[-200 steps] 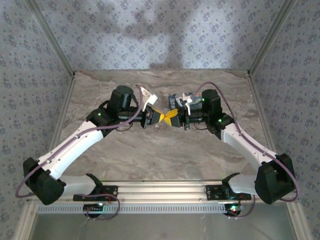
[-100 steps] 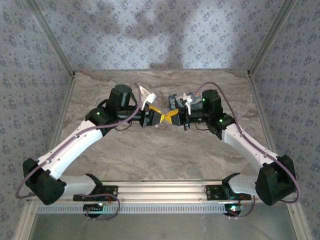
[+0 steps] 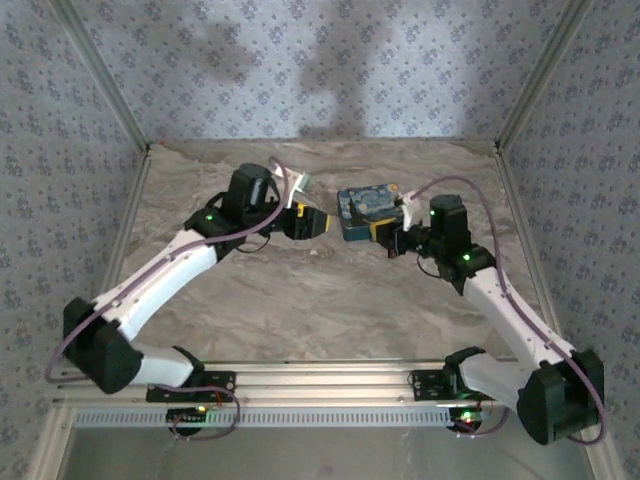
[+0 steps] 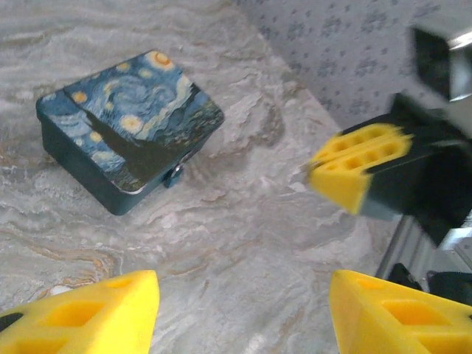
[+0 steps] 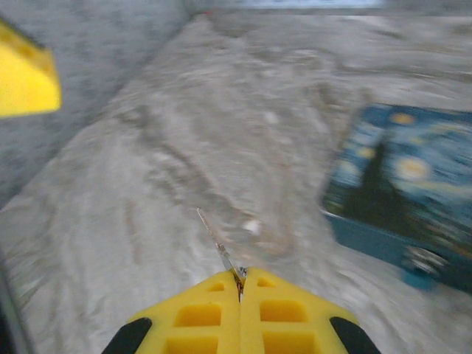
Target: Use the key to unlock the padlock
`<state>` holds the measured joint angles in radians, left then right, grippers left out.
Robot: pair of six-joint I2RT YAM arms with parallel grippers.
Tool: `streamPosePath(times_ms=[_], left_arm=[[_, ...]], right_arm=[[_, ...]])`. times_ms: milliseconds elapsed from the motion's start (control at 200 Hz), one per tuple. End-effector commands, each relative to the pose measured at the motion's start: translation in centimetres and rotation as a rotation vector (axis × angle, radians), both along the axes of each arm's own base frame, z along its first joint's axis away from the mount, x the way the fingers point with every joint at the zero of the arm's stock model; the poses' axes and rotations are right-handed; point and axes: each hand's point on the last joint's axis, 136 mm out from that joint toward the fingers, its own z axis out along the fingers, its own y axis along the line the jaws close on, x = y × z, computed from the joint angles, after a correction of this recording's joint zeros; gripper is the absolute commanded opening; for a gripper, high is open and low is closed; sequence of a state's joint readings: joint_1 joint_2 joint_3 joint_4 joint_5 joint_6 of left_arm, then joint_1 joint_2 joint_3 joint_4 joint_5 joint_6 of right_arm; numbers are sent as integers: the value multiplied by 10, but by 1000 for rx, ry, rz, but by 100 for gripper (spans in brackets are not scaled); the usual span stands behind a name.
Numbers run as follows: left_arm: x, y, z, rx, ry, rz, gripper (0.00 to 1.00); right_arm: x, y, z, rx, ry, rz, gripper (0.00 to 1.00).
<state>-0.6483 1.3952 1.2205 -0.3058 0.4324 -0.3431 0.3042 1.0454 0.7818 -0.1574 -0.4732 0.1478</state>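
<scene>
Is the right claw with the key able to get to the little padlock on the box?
Probably yes. The right claw is shut on the key, and the padlock sits against the starry-night box, bare table between. The key points away from it, so the claw would need turning.

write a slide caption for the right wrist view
Right gripper shut on the key, its tip pointing forward; starry-night box to the right

The left claw (image 3: 320,222) and right claw (image 3: 384,234) have drawn apart.
</scene>
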Motion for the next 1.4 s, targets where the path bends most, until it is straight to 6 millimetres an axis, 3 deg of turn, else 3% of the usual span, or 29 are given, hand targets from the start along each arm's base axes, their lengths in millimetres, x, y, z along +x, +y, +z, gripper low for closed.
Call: streamPosePath(times_ms=[0,135,270,465,709,744,1079,1399], left_arm=[[16,-20,-23,23,46,11,62],[30,-55,-44,66,75,-31,62],[46,-84,-65,107,121,-57,61],[70,-104,-93,229,123,-34,60],[80,-108,-135,432,122,-15,61],[85,-112,-130,434,104,-11,61],[79,-108,-163,544,145,-26,62],[59,-80,-185,621,178,-25,62]], right_arm=[[2,-48,-27,-98,113,-261,0],[-6,-79,-48,-113,185,-411,0],[-13,-98,-54,-106,196,-490,0],[-20,-110,-56,-125,193,-533,0],[-20,-115,-56,-137,193,-548,0],[-20,-115,-56,-136,193,-548,0],[-20,-117,-57,-137,199,-553,0],[-21,-121,-58,-137,207,-563,0]])
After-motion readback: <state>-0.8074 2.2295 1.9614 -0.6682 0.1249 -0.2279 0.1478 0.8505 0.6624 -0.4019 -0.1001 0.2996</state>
